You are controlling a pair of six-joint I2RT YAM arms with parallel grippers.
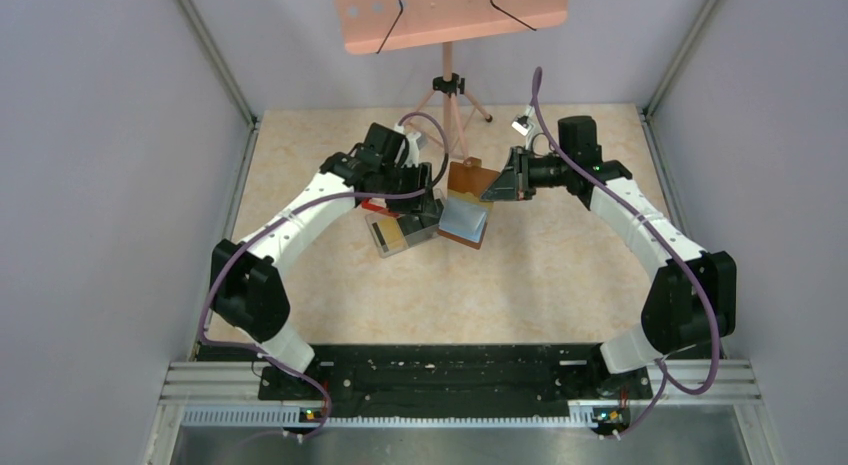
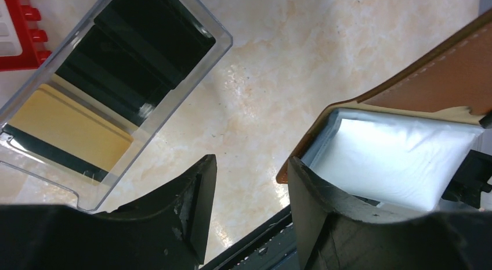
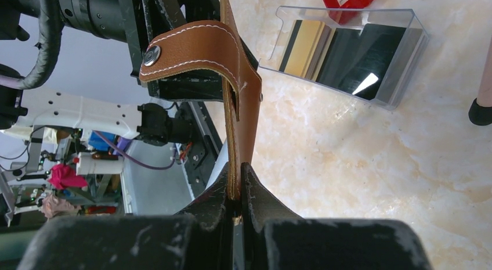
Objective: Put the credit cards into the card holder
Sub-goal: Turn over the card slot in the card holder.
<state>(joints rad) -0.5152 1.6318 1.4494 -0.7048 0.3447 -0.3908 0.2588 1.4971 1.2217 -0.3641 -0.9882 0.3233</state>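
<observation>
Holding: right pincer (image 3: 238,183) clamped on card holder's (image 3: 243,107) leather edge, holder upright above tabletop (image 2: 301,61) | left pincer (image 2: 250,162) part-open, nothing between its fingers, just beside holder | pale blue plastic sleeves inside holder, no card seen in them | beyond: yellow card (image 2: 69,128), black cards (image 2: 139,55) in clear box (image 2: 214,35), not yet moved | progress judged early
</observation>
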